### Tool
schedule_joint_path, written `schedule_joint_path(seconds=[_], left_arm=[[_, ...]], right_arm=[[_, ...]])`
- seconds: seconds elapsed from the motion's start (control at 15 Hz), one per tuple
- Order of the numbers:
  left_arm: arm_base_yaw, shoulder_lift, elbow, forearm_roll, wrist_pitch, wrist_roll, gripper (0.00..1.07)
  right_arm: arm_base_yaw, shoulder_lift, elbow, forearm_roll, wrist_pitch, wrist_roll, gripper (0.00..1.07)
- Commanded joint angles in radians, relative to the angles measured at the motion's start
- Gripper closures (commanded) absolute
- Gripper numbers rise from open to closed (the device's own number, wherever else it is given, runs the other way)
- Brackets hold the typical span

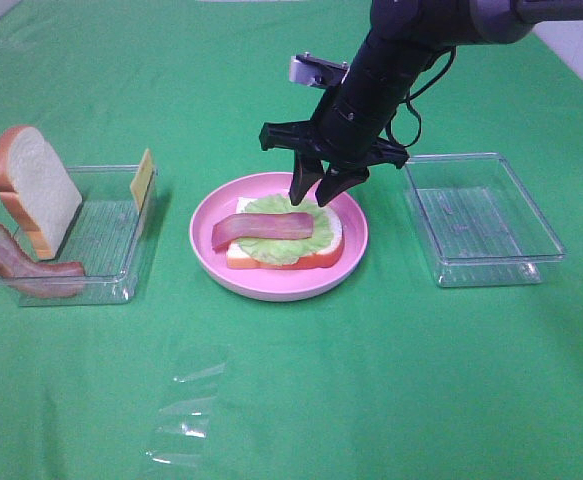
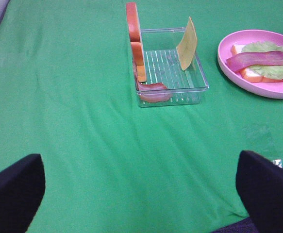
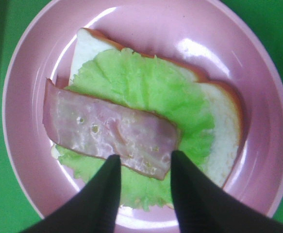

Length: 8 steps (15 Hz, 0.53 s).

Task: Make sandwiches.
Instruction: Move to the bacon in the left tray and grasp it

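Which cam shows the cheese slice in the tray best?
Left wrist. The cheese slice turns its broad face to that camera, standing tilted against the tray wall. Exterior high shows the same slice only as a narrow sliver. Right wrist shows just the plate, no cheese.

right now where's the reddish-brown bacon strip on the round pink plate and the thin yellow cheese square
reddish-brown bacon strip (image 1: 263, 228), high view, its middle
thin yellow cheese square (image 2: 187, 44), left wrist view, flat face
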Motion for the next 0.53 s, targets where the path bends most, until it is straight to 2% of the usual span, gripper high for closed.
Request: schedule_joint_path(seconds=[0.07,0.13,0.27,0.53], left_arm=[[0.001,-0.015,-0.001,-0.009,-0.005,-0.006,0.07],[0.001,-0.015,-0.001,-0.009,-0.005,-0.006,0.07],[0.001,-0.015,-0.001,-0.009,-0.005,-0.006,0.07],[0.001,-0.015,-0.001,-0.009,-0.005,-0.006,0.07]], right_arm=[[-0.002,-0.011,-0.005,-0.010,0.029,0.009,0.30],[-0.001,-0.030,-0.005,-0.056,0.050,0.009,0.08],[-0.001,-0.055,-0.005,-0.112,0.053,0.036,0.08],[-0.002,-0.114,-0.005,-0.310,0.118,0.165,0.08]])
